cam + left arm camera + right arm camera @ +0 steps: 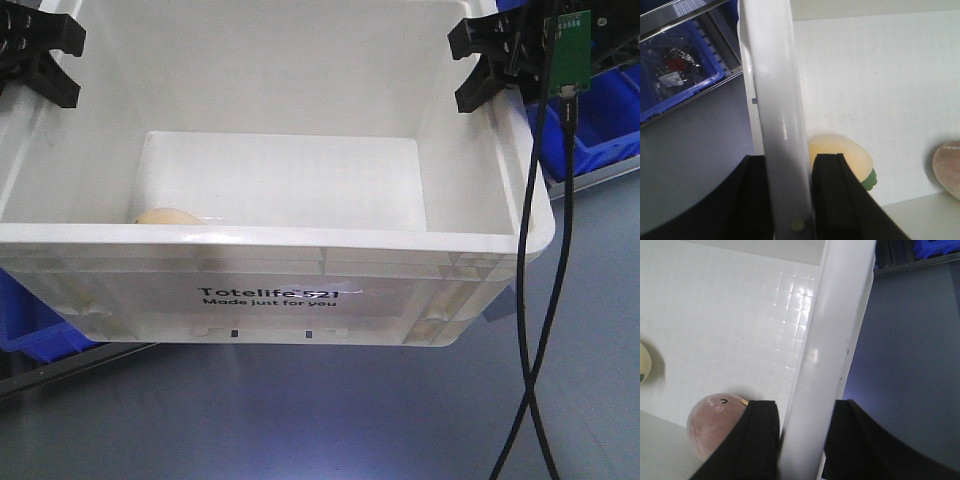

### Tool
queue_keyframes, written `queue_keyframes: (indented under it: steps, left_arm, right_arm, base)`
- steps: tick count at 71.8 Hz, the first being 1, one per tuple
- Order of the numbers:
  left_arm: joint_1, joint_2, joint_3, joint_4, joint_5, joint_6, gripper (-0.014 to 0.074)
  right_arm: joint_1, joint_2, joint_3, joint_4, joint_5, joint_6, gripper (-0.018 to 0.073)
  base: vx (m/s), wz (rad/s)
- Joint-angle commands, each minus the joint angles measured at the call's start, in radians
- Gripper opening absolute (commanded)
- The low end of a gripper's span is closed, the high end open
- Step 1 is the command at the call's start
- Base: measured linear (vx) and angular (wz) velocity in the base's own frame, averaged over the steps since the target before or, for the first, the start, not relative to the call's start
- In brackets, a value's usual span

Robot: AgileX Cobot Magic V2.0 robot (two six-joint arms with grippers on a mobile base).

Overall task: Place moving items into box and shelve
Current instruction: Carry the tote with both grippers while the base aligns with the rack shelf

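Two fruits sit inside the Totelife box [270, 300] — cream fruit [840, 157] and reddish-brown fruit [715, 425] on its floor. Left gripper [790, 200] and right gripper [805, 440] each have fingers [832, 200] clamped across an end rim — the box's long axis running between them

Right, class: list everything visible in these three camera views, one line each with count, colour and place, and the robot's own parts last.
box: one, white with black print, centre of the front view.
cream-yellow fruit: one, pale yellow with a green bit, inside the box by its left wall.
reddish-brown fruit: one, dull pinkish brown, inside the box by its right wall.
blue bins: at least two, blue, beside the box on either side.
grey surface: one, grey, in front of the box.
circuit board: one, green, upper right.
cables: two, black, hanging below the board.
left gripper: one, black, clamped on the box's left wall.
right gripper: one, black, clamped on the right wall.
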Motion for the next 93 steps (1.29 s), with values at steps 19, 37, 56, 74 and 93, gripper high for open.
queue_keyframes:
  steps: [19, 37, 56, 74, 93]
  left_arm:
    - [-0.03, -0.045, -0.047, -0.225, -0.1, 0.001, -0.0001]
    - [-0.03, -0.045, -0.047, -0.225, -0.1, 0.001, -0.0001]
    - [-0.03, -0.045, -0.047, -0.225, -0.1, 0.001, -0.0001]
    - [-0.03, -0.045, -0.047, -0.225, -0.1, 0.001, -0.0001]
    - [-0.03, -0.045, -0.047, -0.225, -0.1, 0.001, -0.0001]
  right_arm:
    - [0.029, -0.058, -0.041, 0.263, -0.049, -0.028, -0.0003]
    - [0.029, -0.058, -0.041, 0.263, -0.049, -0.028, -0.0003]
    - [0.029, -0.058, -0.041, 0.263, -0.049, -0.028, -0.0003]
    - [0.029, -0.058, -0.041, 0.263, -0.049, -0.028, -0.0003]
    - [0.029, -0.058, -0.041, 0.263, -0.049, -0.028, -0.0003]
  base:
    - [0.0, 0.43]
    - [0.05, 0.39]
    - [0.1, 0.38]
    - [0.12, 0.4]
    - [0.15, 0.34]
